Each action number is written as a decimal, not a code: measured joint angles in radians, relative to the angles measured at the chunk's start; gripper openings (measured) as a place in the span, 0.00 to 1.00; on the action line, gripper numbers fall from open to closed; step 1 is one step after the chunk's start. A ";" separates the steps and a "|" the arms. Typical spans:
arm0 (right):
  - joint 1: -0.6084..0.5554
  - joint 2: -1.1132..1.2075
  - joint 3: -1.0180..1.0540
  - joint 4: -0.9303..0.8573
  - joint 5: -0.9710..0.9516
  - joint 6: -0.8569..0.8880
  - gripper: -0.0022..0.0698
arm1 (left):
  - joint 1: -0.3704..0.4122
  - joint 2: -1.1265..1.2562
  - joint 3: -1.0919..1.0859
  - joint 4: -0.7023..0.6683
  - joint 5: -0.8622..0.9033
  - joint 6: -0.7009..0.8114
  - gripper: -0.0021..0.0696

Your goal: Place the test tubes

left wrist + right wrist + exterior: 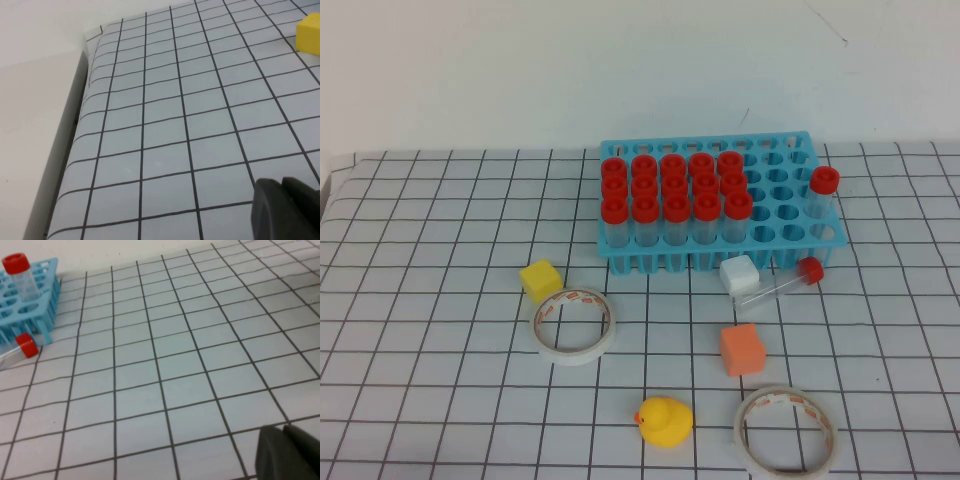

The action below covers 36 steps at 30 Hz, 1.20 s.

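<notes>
A blue tube rack [785, 235] stands at the back of the gridded table, its left part filled with several red-capped test tubes [675, 208]. One more capped tube [823, 190] stands alone at the rack's right edge; it also shows in the right wrist view, tube [21, 275] in rack [42, 300]. A loose red-capped tube [782, 285] lies flat in front of the rack, its cap [26, 346] visible there too. Neither arm appears in the high view. My left gripper [283, 184] is shut over bare grid at the table's left. My right gripper [283, 431] is shut over bare grid right of the rack.
A yellow cube [541, 280] [309, 34], a white cube [740, 273], an orange cube [742, 349], two tape rolls [573, 324] [787, 428] and a yellow rubber duck [665, 421] lie in front of the rack. The table's left edge [80, 120] drops off beside the left gripper.
</notes>
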State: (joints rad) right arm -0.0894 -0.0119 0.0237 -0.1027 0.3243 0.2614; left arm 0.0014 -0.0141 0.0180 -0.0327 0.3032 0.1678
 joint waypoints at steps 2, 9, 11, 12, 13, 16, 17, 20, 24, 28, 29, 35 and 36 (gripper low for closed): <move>0.000 0.000 0.000 -0.006 0.000 -0.005 0.03 | 0.000 0.000 0.000 0.000 0.000 0.000 0.03; 0.005 0.000 0.000 -0.061 0.001 -0.009 0.03 | 0.000 0.000 0.000 0.000 0.000 0.000 0.03; 0.005 0.000 0.000 -0.069 0.001 -0.011 0.03 | 0.000 0.000 0.000 0.000 0.000 0.000 0.03; 0.005 0.000 0.000 -0.071 0.001 -0.011 0.03 | 0.000 0.000 0.000 0.000 0.000 0.000 0.03; 0.005 0.000 0.000 -0.073 0.001 -0.011 0.03 | 0.000 0.000 0.000 0.000 0.000 0.000 0.03; 0.005 0.000 0.000 -0.090 0.001 -0.011 0.03 | 0.000 0.000 0.000 0.000 0.000 0.000 0.03; 0.005 0.000 0.000 -0.099 0.002 -0.011 0.03 | 0.000 0.000 0.000 0.000 0.000 0.000 0.03; 0.005 0.000 0.000 -0.116 0.002 -0.011 0.03 | 0.000 0.000 0.000 0.000 0.000 0.000 0.03; 0.005 0.000 0.000 -0.124 0.003 -0.011 0.03 | 0.000 0.000 0.000 0.000 0.000 0.000 0.03; 0.005 0.000 0.000 -0.126 0.003 -0.011 0.03 | 0.000 0.000 0.000 0.000 0.000 0.000 0.03; 0.005 0.000 0.000 -0.126 0.003 -0.011 0.03 | 0.000 0.000 0.000 0.000 0.000 0.000 0.03; 0.005 0.000 0.000 -0.126 0.003 -0.011 0.03 | 0.000 0.000 0.000 -0.021 0.000 -0.004 0.03; 0.005 0.000 0.000 -0.124 0.003 -0.011 0.03 | 0.000 0.000 0.000 -0.047 -0.002 -0.019 0.03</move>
State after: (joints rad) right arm -0.0849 -0.0119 0.0237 -0.2270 0.3273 0.2507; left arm 0.0014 -0.0141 0.0180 -0.0801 0.3010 0.1484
